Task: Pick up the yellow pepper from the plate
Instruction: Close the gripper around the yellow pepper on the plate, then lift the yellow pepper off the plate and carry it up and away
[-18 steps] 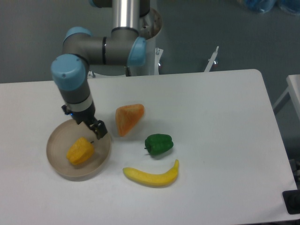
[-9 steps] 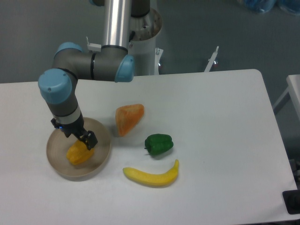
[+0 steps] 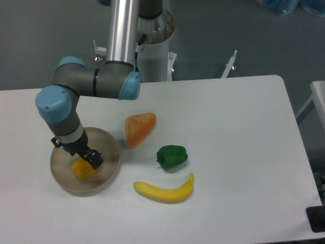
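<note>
The yellow pepper (image 3: 81, 170) lies inside the beige plate (image 3: 109, 170) at the left of the table. My gripper (image 3: 87, 159) hangs straight over the pepper and covers its upper part, with the dark fingers down at the pepper's top. The fingers are open, not closed on the pepper. Only the pepper's lower left part shows below the fingers.
A pale-orange wedge (image 3: 139, 128) lies just right of the plate. A green pepper (image 3: 171, 156) sits further right, and a yellow banana (image 3: 165, 190) lies in front of it. The arm's base column (image 3: 137, 30) stands at the table's back edge.
The gripper has moved left and down, from the plate's right rim to directly over the yellow pepper, now covering its top. The pepper and plate have not moved.
</note>
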Robot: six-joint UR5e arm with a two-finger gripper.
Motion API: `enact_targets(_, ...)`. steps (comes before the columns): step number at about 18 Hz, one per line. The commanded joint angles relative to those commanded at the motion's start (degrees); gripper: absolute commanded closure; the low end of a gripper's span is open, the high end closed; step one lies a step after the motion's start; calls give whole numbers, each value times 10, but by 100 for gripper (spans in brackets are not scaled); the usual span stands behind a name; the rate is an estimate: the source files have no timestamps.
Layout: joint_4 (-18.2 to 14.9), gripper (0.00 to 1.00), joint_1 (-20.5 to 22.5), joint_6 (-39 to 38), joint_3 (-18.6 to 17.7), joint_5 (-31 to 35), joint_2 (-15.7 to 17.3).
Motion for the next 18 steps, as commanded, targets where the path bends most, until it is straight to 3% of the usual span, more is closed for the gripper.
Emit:
enact_targets(3, 2, 1, 0, 1, 0, 4, -4)
enact_targets(4, 1, 22, 0, 1, 1, 7, -8)
enact_targets(6, 1, 77, 0, 1, 3, 9, -11)
enact_targets(8, 2, 100, 0, 1, 8, 9, -11)
enact_targets(11, -1, 100, 2, 2, 25, 7, -4)
enact_targets(16, -9, 99, 50, 2, 17, 2, 64)
enact_targets(18, -27, 99, 72, 6, 12, -7, 81)
